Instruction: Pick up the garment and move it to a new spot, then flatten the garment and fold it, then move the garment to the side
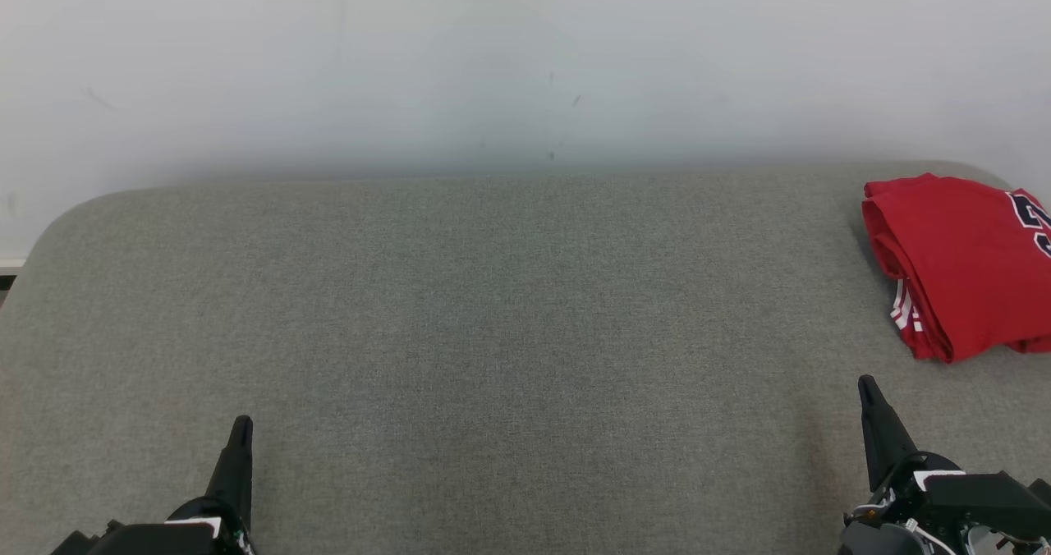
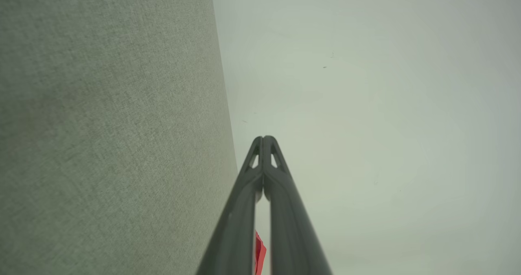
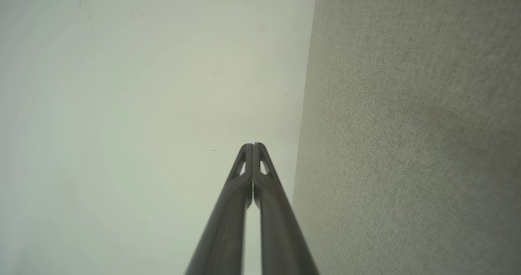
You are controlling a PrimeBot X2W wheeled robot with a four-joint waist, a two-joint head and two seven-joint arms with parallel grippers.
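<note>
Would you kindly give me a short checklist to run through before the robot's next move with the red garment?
1. The left claw is shut and empty: ok.
2. The right claw is shut and empty: ok.
3. The red garment is folded: ok.
4. It lies off to the right side of the grey surface: ok.
5. It rests wholly on the surface: cannot tell, the head view cuts off its right edge.

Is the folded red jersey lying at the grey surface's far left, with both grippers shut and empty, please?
Not quite: the head view shows the red jersey far right on the grey surface; left gripper and right gripper are shut and empty.
</note>
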